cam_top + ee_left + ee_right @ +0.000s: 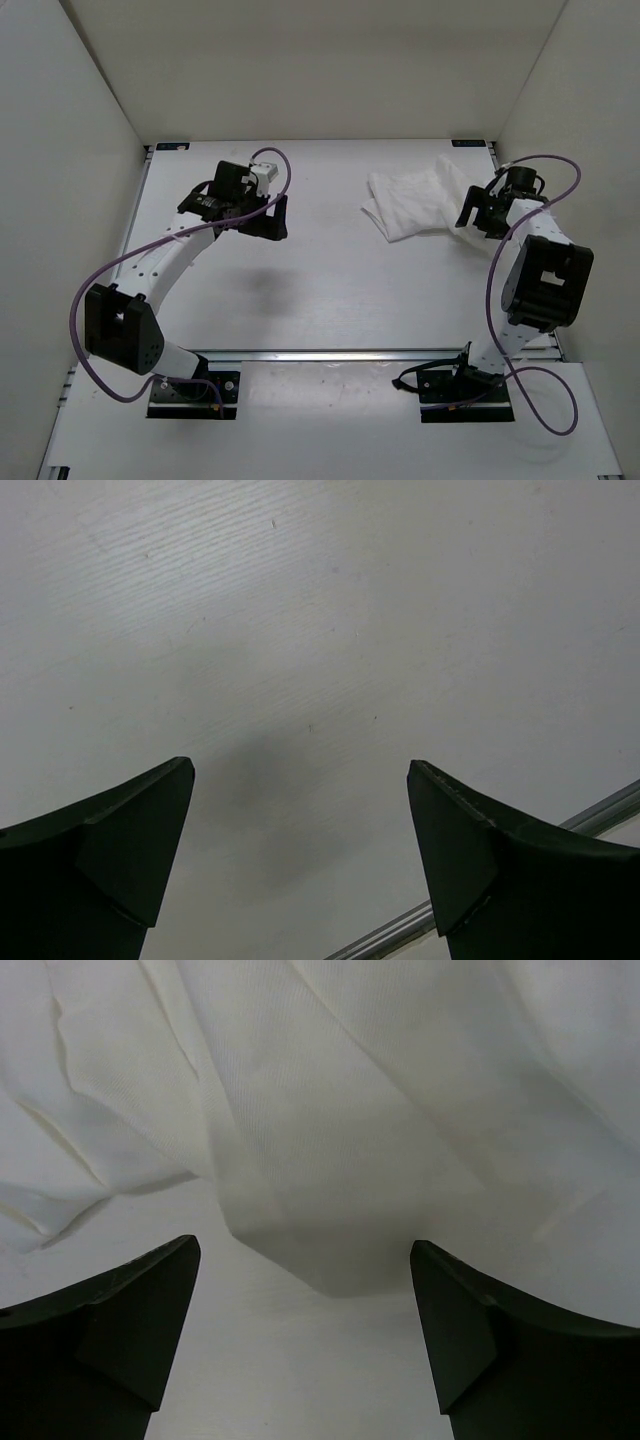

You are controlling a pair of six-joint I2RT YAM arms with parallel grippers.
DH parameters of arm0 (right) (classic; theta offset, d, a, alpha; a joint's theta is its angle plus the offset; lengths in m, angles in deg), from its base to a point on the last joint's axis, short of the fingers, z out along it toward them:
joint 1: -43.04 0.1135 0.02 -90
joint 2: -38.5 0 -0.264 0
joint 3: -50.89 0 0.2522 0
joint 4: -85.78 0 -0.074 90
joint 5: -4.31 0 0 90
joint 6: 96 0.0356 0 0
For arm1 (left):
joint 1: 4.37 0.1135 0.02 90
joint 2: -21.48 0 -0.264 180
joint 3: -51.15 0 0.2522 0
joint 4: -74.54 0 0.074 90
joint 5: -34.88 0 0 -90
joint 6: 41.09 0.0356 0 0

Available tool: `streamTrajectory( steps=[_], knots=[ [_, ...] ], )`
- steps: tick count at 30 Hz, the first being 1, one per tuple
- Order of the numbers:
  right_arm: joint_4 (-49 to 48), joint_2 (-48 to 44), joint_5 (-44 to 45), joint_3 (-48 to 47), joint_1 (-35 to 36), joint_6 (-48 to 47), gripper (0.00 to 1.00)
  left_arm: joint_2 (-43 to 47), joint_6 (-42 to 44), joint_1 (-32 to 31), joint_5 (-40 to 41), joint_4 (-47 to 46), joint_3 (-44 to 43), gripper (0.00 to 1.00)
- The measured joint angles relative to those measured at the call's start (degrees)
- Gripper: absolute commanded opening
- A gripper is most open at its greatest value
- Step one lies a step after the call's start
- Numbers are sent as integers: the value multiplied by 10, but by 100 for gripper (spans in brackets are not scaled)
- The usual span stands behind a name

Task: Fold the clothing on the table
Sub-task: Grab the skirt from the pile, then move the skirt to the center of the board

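Observation:
The clothing (pixel 415 200) is a crumpled white garment lying at the back right of the table (pixel 330 290). My right gripper (pixel 478 218) sits at its right edge, jaws open. In the right wrist view the clothing (pixel 340 1110) fills the upper part, and one of its corners points down toward the gap of the right gripper (pixel 303 1243); nothing is pinched between the fingers (pixel 120 1330). My left gripper (pixel 268 225) hangs open over bare table at the back left, well away from the garment. The left wrist view shows the left gripper (pixel 298 764) with only table under it.
A thin metal rail (pixel 340 355) crosses the table near the arm bases and also shows as the metal rail (pixel 480 880) in the left wrist view. White walls (pixel 80 120) enclose the back and both sides. Purple cables (pixel 130 265) loop beside each arm.

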Motion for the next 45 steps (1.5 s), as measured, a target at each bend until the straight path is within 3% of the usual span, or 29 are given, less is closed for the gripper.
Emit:
streamTrajectory(
  steps=[4, 9, 18, 21, 26, 29, 32, 35, 39, 45],
  knots=[
    [-15, 41, 5, -4, 9, -11, 65, 0, -2, 2, -13, 0, 11, 99],
    [-21, 86, 37, -22, 21, -34, 0, 0, -1, 1, -20, 0, 11, 99],
    [5, 69, 64, -70, 62, -64, 0, 0, -10, 1, -35, -8, 11, 99],
    [46, 27, 67, -123, 124, -77, 0, 1, -21, 2, -47, -22, 16, 99],
    [72, -69, 58, -254, 297, -75, 0, 28, -40, 4, -72, -49, 53, 99],
    [58, -165, -17, -256, 320, -32, 0, 63, -47, 5, -81, -57, 68, 98],
    [-8, -280, -113, -179, 207, 30, 0, 95, -51, 12, -90, -69, 69, 98],
    [-19, -340, -143, -103, 106, 54, 0, 115, -52, 20, -97, -83, 69, 99],
    [1, -355, -145, -18, 105, 49, 0, 120, -55, 22, -103, -93, 73, 99],
    [45, -351, -183, 201, 93, 54, 0, 110, -63, 11, -119, -104, 105, 98]
  ],
)
